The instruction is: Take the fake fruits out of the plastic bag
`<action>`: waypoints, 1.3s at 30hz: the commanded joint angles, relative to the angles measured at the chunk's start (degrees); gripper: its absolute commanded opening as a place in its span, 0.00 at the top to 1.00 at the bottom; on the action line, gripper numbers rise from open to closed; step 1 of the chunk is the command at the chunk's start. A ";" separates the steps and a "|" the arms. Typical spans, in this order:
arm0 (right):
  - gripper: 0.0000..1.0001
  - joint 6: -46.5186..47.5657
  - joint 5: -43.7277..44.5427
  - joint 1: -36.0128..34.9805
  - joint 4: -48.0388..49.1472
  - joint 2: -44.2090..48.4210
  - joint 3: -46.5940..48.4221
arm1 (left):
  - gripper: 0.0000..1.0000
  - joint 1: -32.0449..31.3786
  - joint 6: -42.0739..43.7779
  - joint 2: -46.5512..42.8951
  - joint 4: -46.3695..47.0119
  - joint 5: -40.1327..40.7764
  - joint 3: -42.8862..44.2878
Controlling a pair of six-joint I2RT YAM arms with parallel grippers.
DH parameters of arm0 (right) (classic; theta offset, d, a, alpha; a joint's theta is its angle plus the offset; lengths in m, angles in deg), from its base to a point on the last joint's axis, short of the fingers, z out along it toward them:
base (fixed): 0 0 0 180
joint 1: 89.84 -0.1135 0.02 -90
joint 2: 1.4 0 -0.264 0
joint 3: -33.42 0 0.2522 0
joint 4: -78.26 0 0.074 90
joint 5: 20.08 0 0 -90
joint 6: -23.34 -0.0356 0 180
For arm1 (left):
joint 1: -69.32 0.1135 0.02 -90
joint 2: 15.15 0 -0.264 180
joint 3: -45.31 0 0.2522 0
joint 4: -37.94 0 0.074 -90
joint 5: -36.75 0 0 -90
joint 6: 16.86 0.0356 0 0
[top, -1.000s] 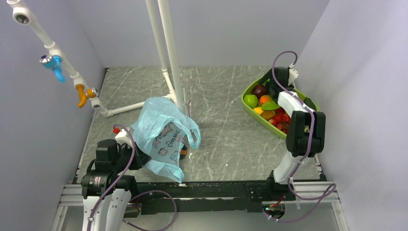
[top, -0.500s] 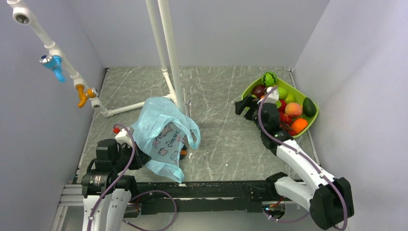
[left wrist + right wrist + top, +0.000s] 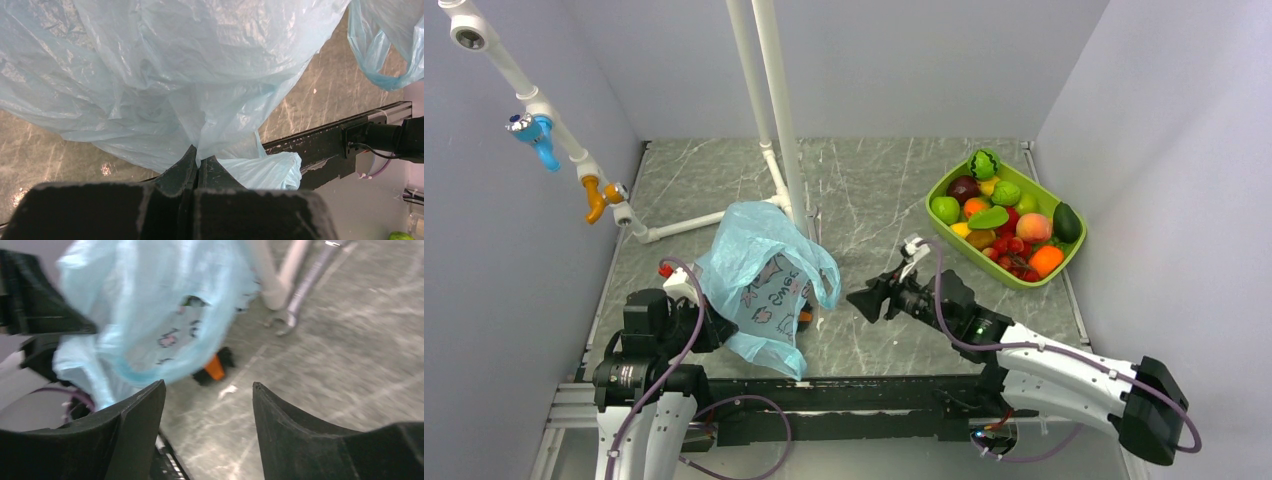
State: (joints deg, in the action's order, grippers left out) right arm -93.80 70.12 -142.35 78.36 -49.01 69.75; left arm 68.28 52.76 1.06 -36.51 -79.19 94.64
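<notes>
The light-blue plastic bag (image 3: 764,270) stands crumpled at the left of the table, its inside hidden. My left gripper (image 3: 714,330) is shut on a fold at the bag's lower edge; the left wrist view shows the closed jaws (image 3: 198,162) pinching the film (image 3: 175,75). My right gripper (image 3: 856,300) hovers low just right of the bag, open, nothing between its fingers (image 3: 207,385), facing the bag (image 3: 150,315). Several fake fruits (image 3: 1004,215) lie in the lime-green tray (image 3: 954,240), among them the striped melon (image 3: 983,163) and a flat green oval (image 3: 989,216).
A small black-and-orange tool (image 3: 805,318) (image 3: 215,367) lies at the bag's right foot. A white pipe stand (image 3: 774,100) rises behind the bag, with pipework and taps (image 3: 542,140) on the left wall. A green fruit (image 3: 400,235) shows beyond the front rail.
My right arm has swung from the tray across the table to beside the bag, its jaws narrowing somewhat. The left gripper and the bag have not moved.
</notes>
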 commanded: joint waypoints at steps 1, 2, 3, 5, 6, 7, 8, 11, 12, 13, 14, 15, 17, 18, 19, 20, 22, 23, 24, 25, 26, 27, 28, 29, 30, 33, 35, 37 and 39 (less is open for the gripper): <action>0.36 2.08 -2.45 -6.41 8.93 -5.59 10.06 | 1.00 0.34 0.87 -0.53 1.36 -0.88 0.00; 0.37 2.90 -3.09 -8.57 9.88 -8.34 12.55 | 1.00 0.37 0.87 -0.56 1.36 -0.84 0.04; 0.38 4.10 -2.78 -11.08 10.65 -11.59 14.91 | 1.00 0.34 0.87 -0.56 1.33 -0.79 0.07; 0.37 8.28 -1.65 -17.91 12.35 -17.55 19.27 | 1.00 0.31 0.73 -0.53 1.12 -0.59 0.11; 0.37 10.66 -0.77 -20.40 13.30 -20.32 21.36 | 1.00 0.33 0.70 -0.60 1.06 -0.39 0.11; 0.37 12.16 0.30 -22.15 13.71 -22.95 23.37 | 1.00 0.29 0.57 -0.64 0.97 -0.23 0.18; 0.37 12.79 2.53 -23.23 14.33 -25.72 25.07 | 1.00 0.33 0.53 -0.65 0.86 -0.06 0.26; 0.37 12.60 5.76 -23.74 14.61 -33.32 29.41 | 1.00 0.31 0.66 -0.20 0.54 0.09 0.44; 0.37 13.09 6.89 -23.74 14.55 -35.25 30.68 | 1.00 0.30 0.69 -0.06 0.30 0.33 0.65; 0.39 13.43 8.15 -23.70 13.45 -37.41 32.20 | 1.00 0.26 0.58 0.12 -0.08 0.66 0.97; 0.41 13.90 8.89 -23.76 11.96 -39.48 33.95 | 1.00 0.26 0.49 0.20 -0.63 0.93 1.32; 0.43 14.47 9.43 -23.70 11.14 -41.42 35.18 | 1.00 0.06 0.37 0.23 -1.19 1.08 1.82; 0.46 15.40 10.39 -23.69 9.67 -44.88 37.29 | 1.00 -0.38 -0.31 0.08 -2.25 1.43 2.78; 0.47 15.65 11.19 -23.67 9.38 -46.38 37.80 | 1.00 -0.55 -0.81 -0.02 -2.91 1.70 3.39; 0.50 15.58 12.52 -23.69 8.75 -47.56 38.52 | 1.00 -0.74 -1.24 0.11 -3.61 2.02 4.08; 0.52 15.58 13.73 -23.68 8.53 -48.28 38.76 | 1.00 -0.92 -1.44 0.20 -4.38 2.27 4.99; 0.52 16.04 15.28 -23.69 9.27 -49.25 38.94 | 1.00 -1.26 -1.73 0.44 -6.14 3.31 6.94; 0.52 16.21 15.98 -23.69 9.32 -49.80 39.22 | 1.00 -1.60 -1.80 0.49 -7.14 4.01 7.92; 0.52 16.30 17.36 -23.68 8.76 -50.57 40.01 | 1.00 -1.88 -1.77 0.49 -8.01 4.76 8.78; 0.51 16.18 18.53 -23.71 7.85 -51.88 41.05 | 1.00 -2.14 -1.77 0.37 -8.77 5.47 9.60; 0.51 16.23 19.92 -23.69 6.91 -53.13 42.15 | 1.00 -2.42 -1.82 0.26 -9.51 6.40 10.28; 0.51 16.28 21.06 -23.70 6.13 -54.31 43.39 | 1.00 -2.61 -1.85 0.09 -10.14 7.49 10.79; 0.51 16.10 21.80 -23.71 5.65 -55.40 44.33 | 1.00 -2.73 -1.78 -0.04 -10.56 8.15 11.22; 0.50 15.96 22.12 -23.74 5.64 -56.39 45.11 | 1.00 -2.83 -1.72 -0.20 -10.85 8.55 11.62; 0.50 15.86 22.03 -23.72 6.14 -57.12 45.55 | 1.00 -2.83 -1.66 -0.41 -10.93 8.69 11.91; 0.47 14.76 20.18 -23.65 9.62 -58.74 45.37 | 1.00 -2.83 -1.76 -1.11 -10.04 8.06 12.70; 0.43 14.43 18.41 -23.46 11.87 -59.90 45.50 | 1.00 -2.83 -1.94 -1.35 -9.45 7.65 12.62; 0.38 14.53 17.43 -23.47 12.21 -61.49 47.07 | 1.00 -2.83 -2.15 -1.28 -9.05 7.00 11.99; 0.32 14.44 17.37 -23.24 12.67 -63.19 48.54 | 1.00 -2.83 -2.40 -1.39 -8.78 6.54 11.62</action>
State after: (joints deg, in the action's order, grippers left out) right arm -78.93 88.68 -166.00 86.17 -109.80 114.09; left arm 65.59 51.20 0.20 -46.43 -72.26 105.48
